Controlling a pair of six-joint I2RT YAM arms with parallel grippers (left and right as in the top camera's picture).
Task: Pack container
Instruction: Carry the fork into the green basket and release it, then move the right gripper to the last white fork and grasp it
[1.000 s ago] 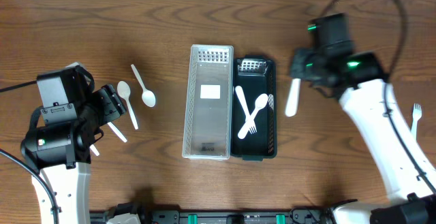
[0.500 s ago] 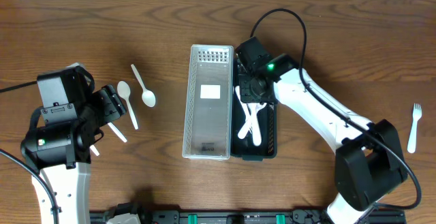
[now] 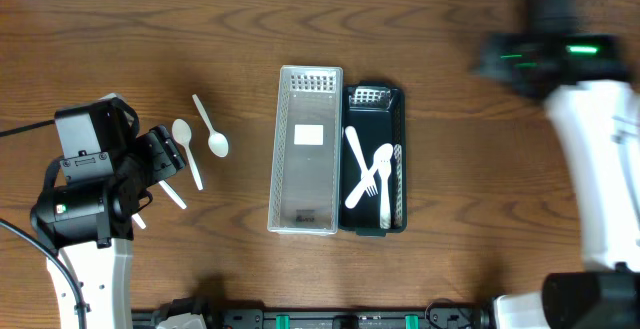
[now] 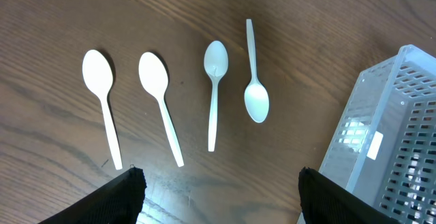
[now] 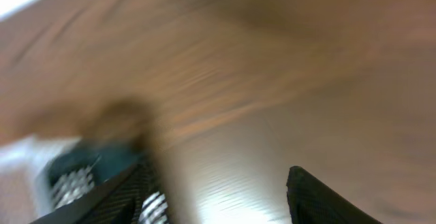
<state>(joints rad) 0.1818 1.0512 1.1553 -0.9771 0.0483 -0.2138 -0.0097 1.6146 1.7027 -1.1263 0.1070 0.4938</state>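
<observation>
A black tray (image 3: 398,109) holds three pieces of white plastic cutlery (image 3: 368,169). A clear perforated basket (image 3: 305,149) stands to its left, and it also shows in the left wrist view (image 4: 392,142). Several white spoons (image 3: 212,131) lie on the wood left of the basket; the left wrist view shows them side by side (image 4: 215,67). My left gripper (image 4: 221,197) is open and empty, hovering near the spoons (image 3: 160,157). My right gripper (image 5: 218,197) is open and empty, blurred, high at the far right (image 3: 492,61). The black tray's corner shows at the lower left of the right wrist view (image 5: 71,173).
The wooden table (image 3: 470,219) runs under everything. My right arm (image 3: 600,149) covers the right edge of the table, and what lies beneath it is hidden.
My right gripper carried a white utensil to the black tray, let it go there, and swung away to the far right. The tray now holds three pieces. My left arm has not moved.
</observation>
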